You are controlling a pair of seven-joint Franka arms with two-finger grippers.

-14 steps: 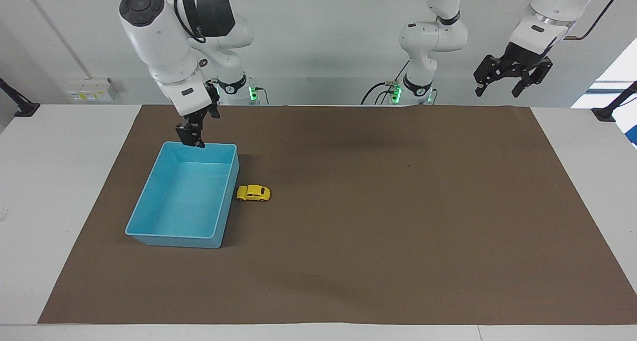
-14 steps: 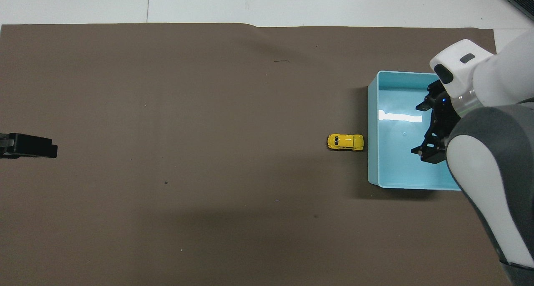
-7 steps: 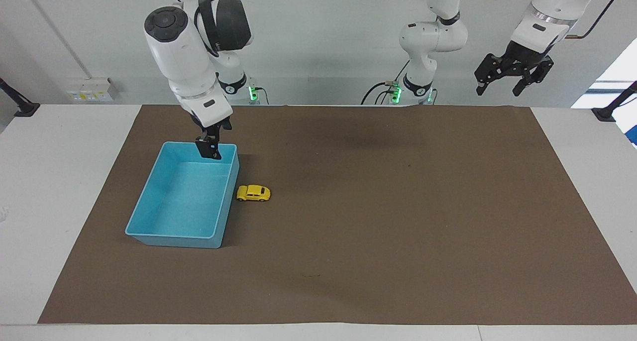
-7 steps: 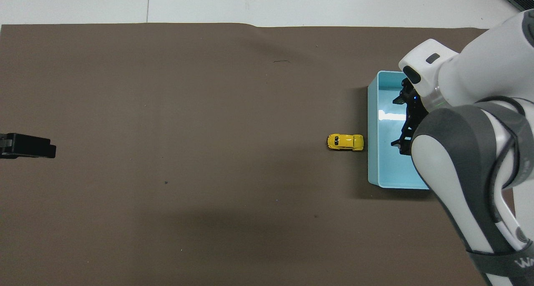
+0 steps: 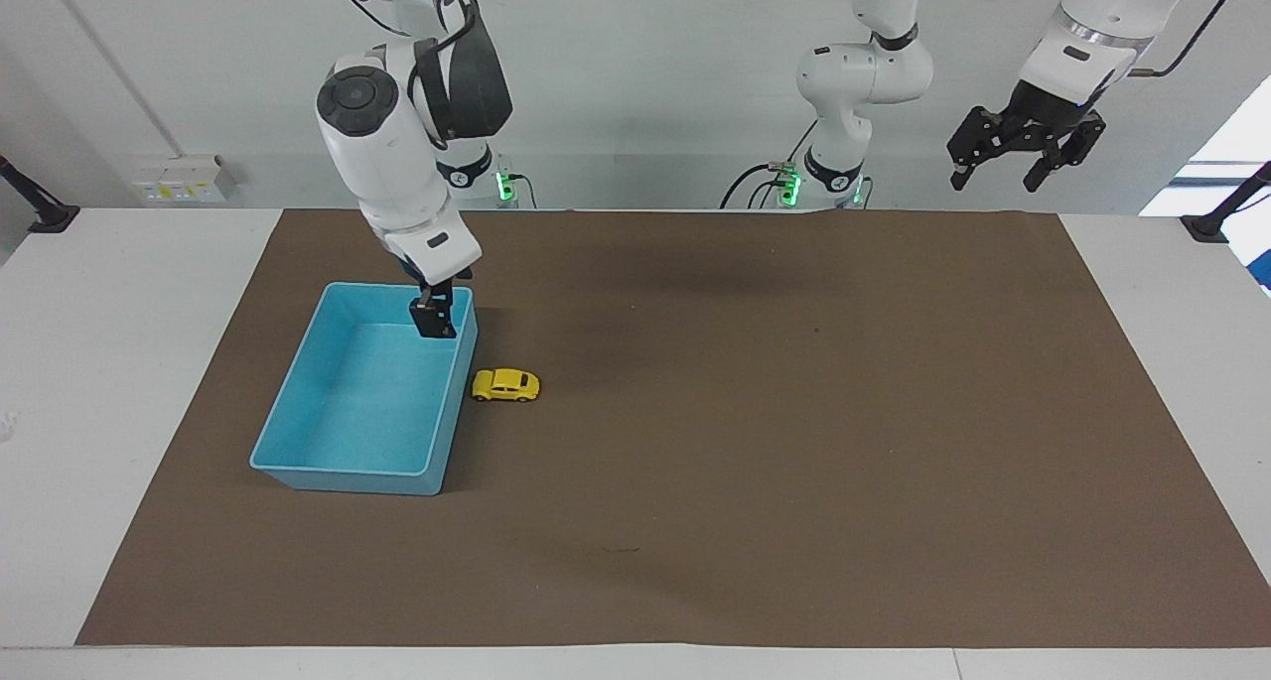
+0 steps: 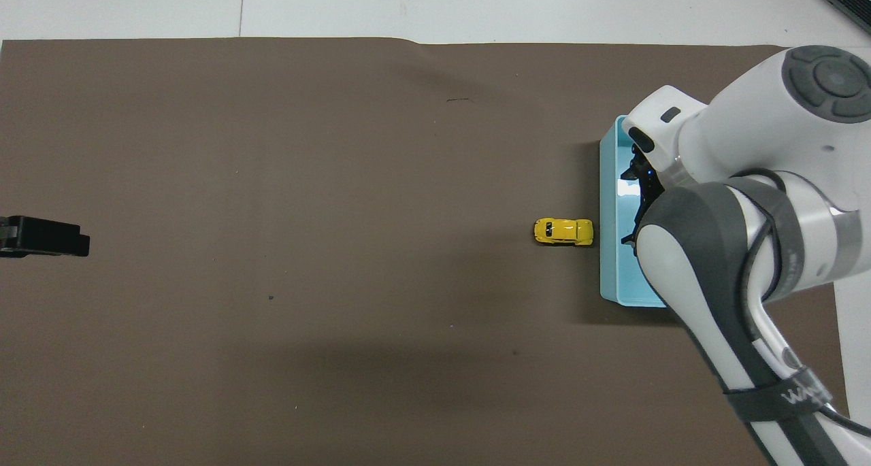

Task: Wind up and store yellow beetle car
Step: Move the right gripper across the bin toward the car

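The yellow beetle car stands on its wheels on the brown mat, right beside the blue bin on the side toward the left arm's end. In the overhead view the car sits just clear of the bin's wall. My right gripper hangs over the middle of the bin's side that is closest to the car, fingers pointing down, open and empty. In the overhead view the right gripper is partly hidden by its own arm. My left gripper waits raised and open over the left arm's end of the table.
The brown mat covers most of the white table. The bin holds nothing that I can see. The left gripper's tip shows at the edge of the overhead view.
My right gripper has moved over the bin toward the car's side and come a little lower. The car and the bin have not moved. The left arm has hardly moved.
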